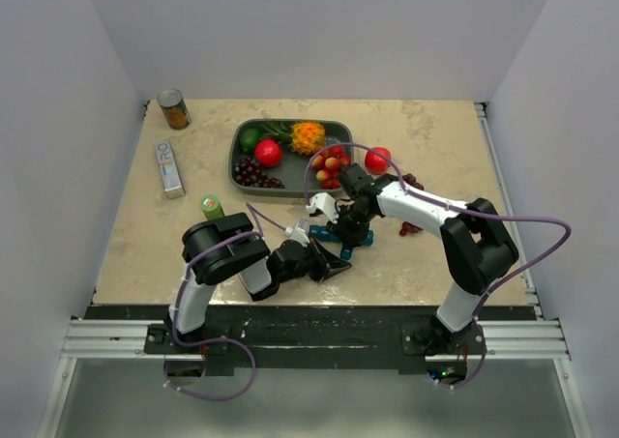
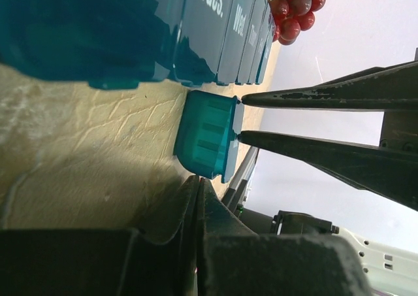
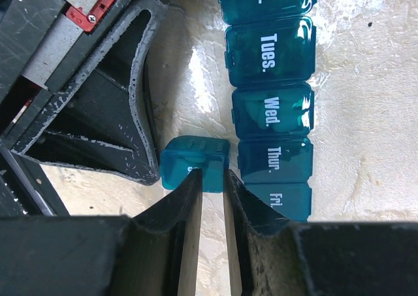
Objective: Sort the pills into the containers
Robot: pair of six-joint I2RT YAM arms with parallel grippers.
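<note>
Early stage: the right tool [image 3: 210, 178] has its parted fingers around the edge of one detached cell [image 3: 194, 160] lying on the tabletop [image 3: 366, 113] just beside the strip of containers [image 3: 271, 106], the left tool [image 2: 198, 181] is clenched empty nearby, and no pills are visible, so sorting seems not yet begun.

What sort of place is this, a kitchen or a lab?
Probably a robot test booth: plain white walls box in a beige stone-look table, two black-and-white robot arms are bolted to a metal rail at its near edge, and props lie about, such as a grey plastic tray of fruit.
</note>
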